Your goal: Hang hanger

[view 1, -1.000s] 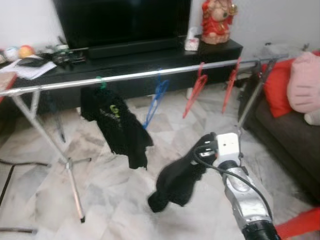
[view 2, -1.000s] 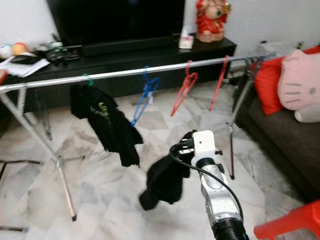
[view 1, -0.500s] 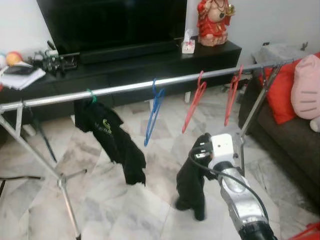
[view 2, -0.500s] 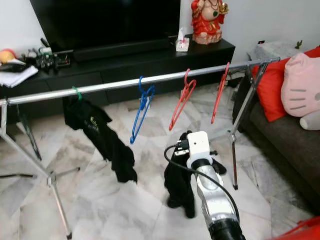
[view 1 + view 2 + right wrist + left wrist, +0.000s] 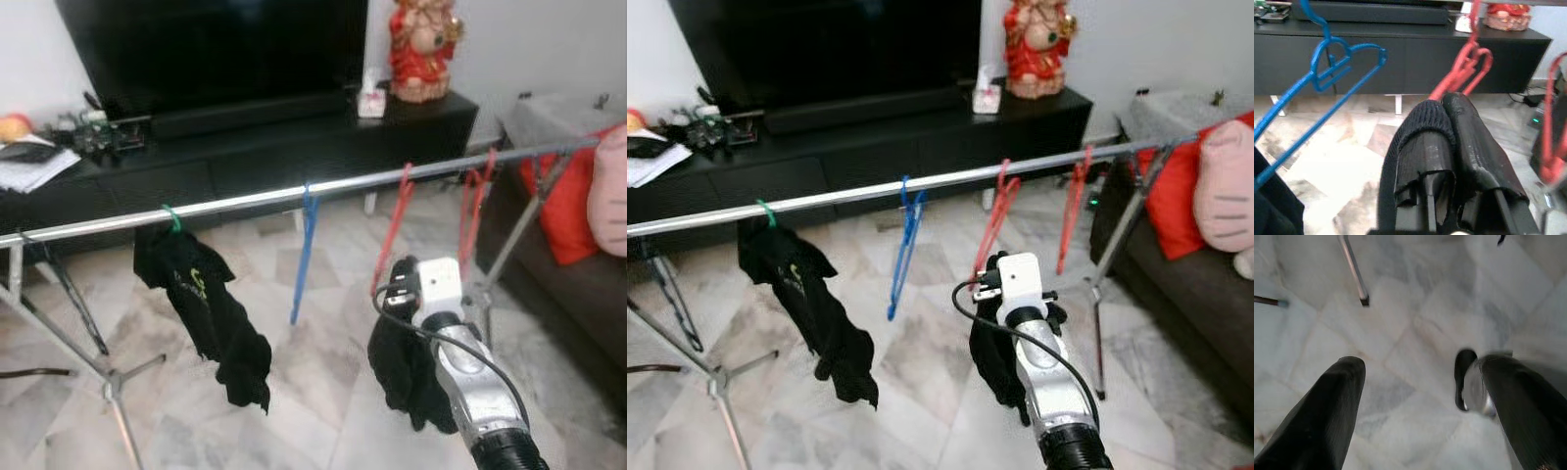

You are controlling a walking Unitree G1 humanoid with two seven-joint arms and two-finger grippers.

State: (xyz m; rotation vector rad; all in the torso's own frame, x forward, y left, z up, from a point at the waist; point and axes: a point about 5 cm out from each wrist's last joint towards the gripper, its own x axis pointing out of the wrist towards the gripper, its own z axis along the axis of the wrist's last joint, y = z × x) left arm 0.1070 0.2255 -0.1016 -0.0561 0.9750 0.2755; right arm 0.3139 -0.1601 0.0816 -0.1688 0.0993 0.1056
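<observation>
The right gripper (image 5: pixel 1449 117) reaches forward at about one o'clock, its two fingers (image 5: pixel 1422 127) pressed together inside a black garment (image 5: pixel 407 377) that drapes down from them; whether a hanger is in that garment cannot be told. The fingertips sit just below a red hanger (image 5: pixel 994 220) hooked on the silver rail (image 5: pixel 255 200) of the drying rack.

The left gripper (image 5: pixel 1410 396) hangs low over the marble floor (image 5: pixel 1415 318), its fingers spread wide and holding nothing, near a rack foot (image 5: pixel 1354 269).

Along the rail from ten to two o'clock hang a green hanger (image 5: pixel 172 217) carrying a black shirt (image 5: pixel 201 304), a bare blue hanger (image 5: pixel 304 255), the red hanger, and a second red hanger (image 5: pixel 1073 201) further right.

Beyond the rail, at twelve o'clock, stands a black TV cabinet (image 5: pixel 294 147) with a dark screen (image 5: pixel 216 49) on it and a red figurine (image 5: pixel 423 49) at one o'clock. At three o'clock a dark sofa (image 5: pixel 578 294) holds a red cushion (image 5: pixel 1176 186) and a pink plush (image 5: pixel 1225 181).
</observation>
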